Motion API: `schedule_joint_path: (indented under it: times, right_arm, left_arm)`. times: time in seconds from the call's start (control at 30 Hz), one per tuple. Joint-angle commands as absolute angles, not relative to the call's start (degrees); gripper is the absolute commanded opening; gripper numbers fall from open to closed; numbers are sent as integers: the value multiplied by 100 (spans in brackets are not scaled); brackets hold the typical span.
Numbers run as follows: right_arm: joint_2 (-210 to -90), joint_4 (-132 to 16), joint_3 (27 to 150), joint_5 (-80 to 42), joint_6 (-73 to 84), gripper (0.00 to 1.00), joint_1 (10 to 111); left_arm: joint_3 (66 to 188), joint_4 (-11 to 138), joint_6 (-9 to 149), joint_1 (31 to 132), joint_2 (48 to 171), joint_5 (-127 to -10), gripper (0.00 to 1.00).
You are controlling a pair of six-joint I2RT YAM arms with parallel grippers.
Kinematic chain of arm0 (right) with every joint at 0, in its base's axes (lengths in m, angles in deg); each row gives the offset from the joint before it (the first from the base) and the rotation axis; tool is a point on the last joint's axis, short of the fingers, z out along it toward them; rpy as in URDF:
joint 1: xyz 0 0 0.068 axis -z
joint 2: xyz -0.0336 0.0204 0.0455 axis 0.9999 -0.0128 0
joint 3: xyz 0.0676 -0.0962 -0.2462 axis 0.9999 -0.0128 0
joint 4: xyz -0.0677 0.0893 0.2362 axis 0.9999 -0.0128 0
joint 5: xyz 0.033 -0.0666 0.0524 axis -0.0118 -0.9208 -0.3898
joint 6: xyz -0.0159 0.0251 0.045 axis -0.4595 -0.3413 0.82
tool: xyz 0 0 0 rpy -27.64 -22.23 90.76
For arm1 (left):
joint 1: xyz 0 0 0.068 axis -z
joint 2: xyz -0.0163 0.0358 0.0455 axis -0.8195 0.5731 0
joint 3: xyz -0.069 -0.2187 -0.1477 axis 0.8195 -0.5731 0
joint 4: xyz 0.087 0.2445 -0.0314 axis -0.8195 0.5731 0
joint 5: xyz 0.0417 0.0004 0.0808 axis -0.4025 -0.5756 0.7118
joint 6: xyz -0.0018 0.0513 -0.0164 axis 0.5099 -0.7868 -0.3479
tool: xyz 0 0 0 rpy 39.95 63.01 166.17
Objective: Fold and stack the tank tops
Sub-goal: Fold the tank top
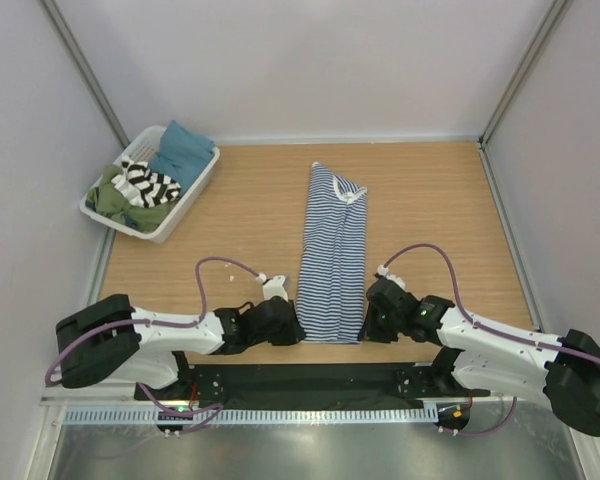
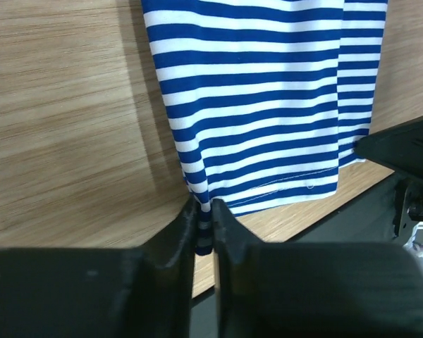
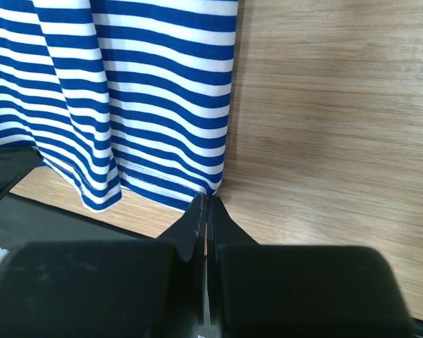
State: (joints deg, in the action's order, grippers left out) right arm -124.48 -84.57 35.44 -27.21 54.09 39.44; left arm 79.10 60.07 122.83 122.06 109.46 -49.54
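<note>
Table (image 1: pixel 430 200): navy top (image 1: pixel 332 255) lies folded long and narrow mid-table, hem toward me. Basket (image 1: pixel 195 195), far left, holds the black-and-white top (image 1: pixel 148 183) among other cloth. I judge the jersey thin, limp and light; it will sag, so take both hem corners. My left gripper (image 2: pixel 204 208) pinches the left hem corner. The right gripper (image 3: pixel 207 201) is closed tight at the right corner, catch uncertain. No readable labels.
</note>
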Motion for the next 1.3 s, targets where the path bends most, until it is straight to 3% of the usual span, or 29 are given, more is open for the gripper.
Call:
schedule_joint_path:
  times: [0.0, 0.03, 0.1, 0.37, 0.7, 0.97, 1.27]
  right_arm:
    - [-12393, -8518, 3842, -2847, 5294, 1, 3908]
    - [-12384, -8536, 3912, -2856, 5268, 1, 3908]
    - [-12376, -8597, 3992, -2804, 5189, 1, 3908]
    - [-12428, -9238, 4975, -3373, 4654, 1, 3908]
    - [-13096, -9863, 6434, -4341, 3977, 1, 4206]
    - [-13710, -9600, 7226, -4034, 3247, 1, 5347]
    - [-14625, -9459, 8070, -3735, 2755, 1, 5885]
  left_arm:
    - [7954, 6368, 12155, 12236, 10979, -4897, 11]
    - [7954, 6411, 12155, 12236, 10935, -4897, 4]
    - [8068, 6482, 12120, 12236, 10882, -5002, 0]
    - [8972, 7299, 11778, 12113, 10680, -4985, 0]
    - [10063, 7861, 11031, 11139, 10706, -5284, 0]
    - [10924, 8055, 10442, 10286, 11119, -5539, 0]
    - [11969, 7976, 10064, 9864, 11900, -5793, 0]
